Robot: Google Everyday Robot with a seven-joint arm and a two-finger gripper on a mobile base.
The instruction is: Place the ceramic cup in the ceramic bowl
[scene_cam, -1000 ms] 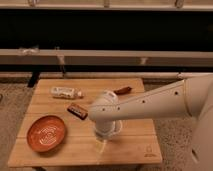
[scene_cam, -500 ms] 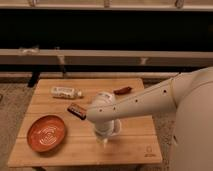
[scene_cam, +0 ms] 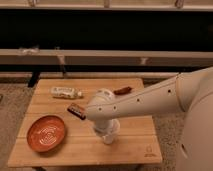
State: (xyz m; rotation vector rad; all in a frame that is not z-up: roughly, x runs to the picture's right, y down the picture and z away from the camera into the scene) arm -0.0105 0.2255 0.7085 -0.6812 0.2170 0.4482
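The orange-red ceramic bowl (scene_cam: pixel 46 133) with a pale swirl sits on the front left of the wooden table (scene_cam: pixel 135 145). My gripper (scene_cam: pixel 105 135) hangs down from the white arm's wrist near the table's middle front, right of the bowl. It is at a small white cylindrical shape (scene_cam: pixel 111 129) that looks like the ceramic cup, mostly hidden by the wrist. The cup stands low at the table surface, about a bowl's width from the bowl.
A plastic bottle (scene_cam: pixel 66 92) lies at the back left. A dark snack bar (scene_cam: pixel 76 111) lies just left of my wrist. A reddish-brown item (scene_cam: pixel 122 91) lies at the back centre. A dark bench and rail run behind the table.
The wrist has barely moved. The white shape under it stays in about the same spot. The bowl and other items have not moved.
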